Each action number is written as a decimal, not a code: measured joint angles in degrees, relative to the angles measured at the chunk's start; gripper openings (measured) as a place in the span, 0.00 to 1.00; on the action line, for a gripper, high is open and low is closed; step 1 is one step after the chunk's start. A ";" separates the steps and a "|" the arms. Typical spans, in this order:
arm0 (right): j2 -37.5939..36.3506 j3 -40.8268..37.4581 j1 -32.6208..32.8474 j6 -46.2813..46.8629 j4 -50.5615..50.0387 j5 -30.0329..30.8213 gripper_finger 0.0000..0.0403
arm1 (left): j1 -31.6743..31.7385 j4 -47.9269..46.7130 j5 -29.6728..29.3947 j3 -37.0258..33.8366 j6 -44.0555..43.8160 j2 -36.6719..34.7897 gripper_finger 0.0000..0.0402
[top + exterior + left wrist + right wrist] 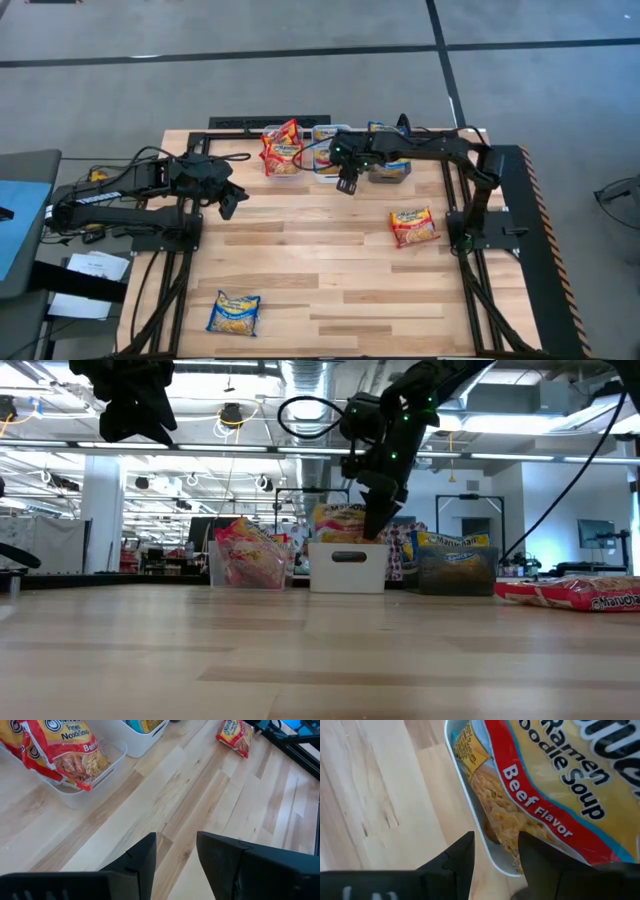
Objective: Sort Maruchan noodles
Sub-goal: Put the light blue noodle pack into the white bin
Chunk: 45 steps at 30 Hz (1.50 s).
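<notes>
Maruchan noodle packets lie flat on the wooden table: a red one (413, 226) at the right and a blue-yellow one (234, 313) near the front left. More stand in three bins at the far edge: red ones (282, 148) in the clear bin (245, 570), and yellow ones (340, 520) in the white bin (347, 570). My right gripper (347, 186) hangs open, pointing down over the white bin's near rim (461, 780), above a beef-flavor packet (540, 810) inside. My left gripper (230, 205) waits open above the table's left part, holding nothing.
A dark bin (455, 572) with packets stands to the right of the white one. Black frame rails (520, 250) run along the table's sides. Bare wood lies across the table's middle (320, 270).
</notes>
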 joint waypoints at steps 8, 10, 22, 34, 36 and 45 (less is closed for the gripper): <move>1.29 0.01 -2.06 1.35 -1.38 -4.68 0.43 | 0.00 0.04 -2.60 0.00 0.09 0.00 0.32; 1.20 0.00 -2.08 1.36 -2.13 -4.66 0.43 | 0.00 0.04 -3.26 0.00 0.08 0.00 0.32; -6.43 0.00 0.27 2.23 -1.96 -2.29 0.43 | 0.00 0.09 -4.52 0.00 0.04 0.00 0.32; -9.49 0.02 -4.98 -3.06 12.50 4.52 0.43 | 0.00 0.09 -4.55 0.00 -0.02 0.00 0.32; -8.40 0.05 -5.83 -2.81 12.43 4.23 0.43 | 0.00 0.11 -4.55 0.00 -0.02 0.00 0.32; -5.43 0.13 -6.29 -1.94 13.18 0.04 0.43 | 0.02 0.13 -5.05 0.00 -0.04 0.02 0.32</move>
